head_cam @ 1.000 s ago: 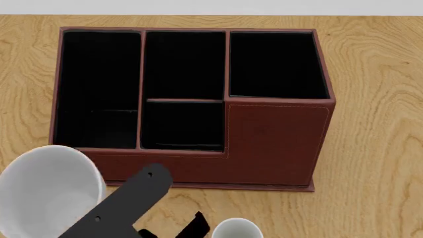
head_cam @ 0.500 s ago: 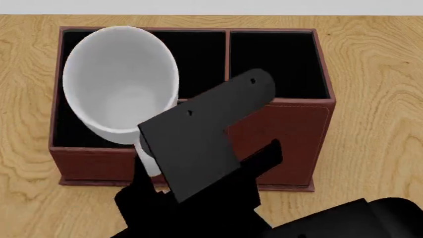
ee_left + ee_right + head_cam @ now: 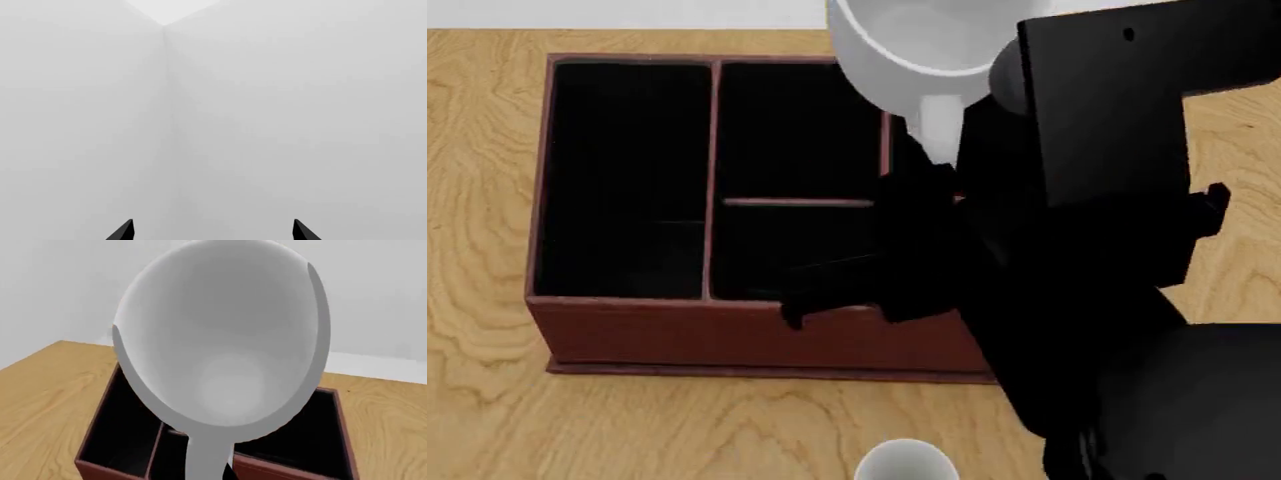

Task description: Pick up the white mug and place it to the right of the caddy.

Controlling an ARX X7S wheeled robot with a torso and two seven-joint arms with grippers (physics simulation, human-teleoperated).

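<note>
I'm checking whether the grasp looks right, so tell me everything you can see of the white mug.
The white mug is plain, glossy and all white, like glazed ceramic, slightly tapered, empty inside. It is lifted off the table and tilted, its mouth facing the cameras, above the far side of the caddy. Its loop handle points toward the right arm, whose end effector appears to hold it there; the fingers themselves are hidden. The head view cuts off its top edge. Nothing else touches it.
</note>
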